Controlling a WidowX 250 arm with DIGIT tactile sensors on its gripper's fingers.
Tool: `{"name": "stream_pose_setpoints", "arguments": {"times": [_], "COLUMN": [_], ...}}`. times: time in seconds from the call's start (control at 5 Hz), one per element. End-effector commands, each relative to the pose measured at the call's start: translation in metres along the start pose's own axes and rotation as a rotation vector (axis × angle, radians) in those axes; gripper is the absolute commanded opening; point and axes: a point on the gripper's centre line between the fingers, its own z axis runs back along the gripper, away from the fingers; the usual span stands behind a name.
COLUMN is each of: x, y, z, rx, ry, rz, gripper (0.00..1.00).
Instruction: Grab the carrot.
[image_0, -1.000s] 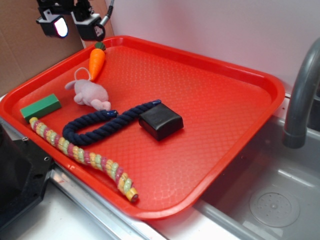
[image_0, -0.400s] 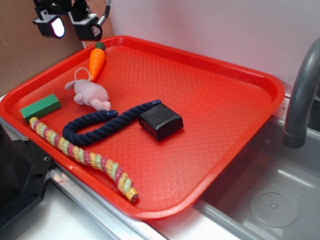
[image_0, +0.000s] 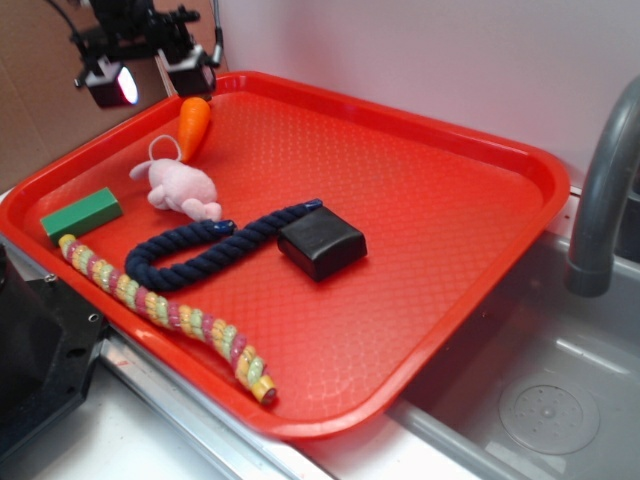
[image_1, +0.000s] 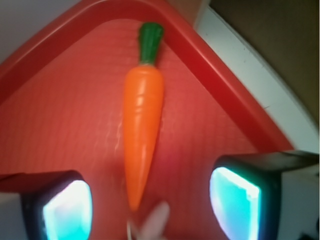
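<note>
I see the red tray (image_0: 430, 180) filling most of the exterior view, its far corner at 11 o'clock. My gripper (image_0: 152, 78) hangs over that corner, jaws spread wide and empty. On the wrist view the carrot (image_1: 142, 127) lies on the tray between the fingers (image_1: 235, 202), green top at 12 o'clock. The pink mouse (image_0: 182, 188) sits near the carrot's tip, toward 6 o'clock.

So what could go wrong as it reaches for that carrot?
The carrot lies in the tray's corner beside the raised rim, so one finger of the open tool could land on the rim. The pink mouse sits right at the carrot's tip and might get nudged or pinched too.
</note>
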Motion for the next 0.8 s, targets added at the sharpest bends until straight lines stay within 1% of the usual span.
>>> {"name": "stream_pose_setpoints", "arguments": {"times": [0.0,0.6], "x": [0.01,0.013], "y": [-0.017,-0.029], "z": [-0.039,-0.053], "rx": [0.021,0.105], "ry": [0.016,0.013], "rz": [-0.008,-0.091], "gripper": [1.0,1.0]}}
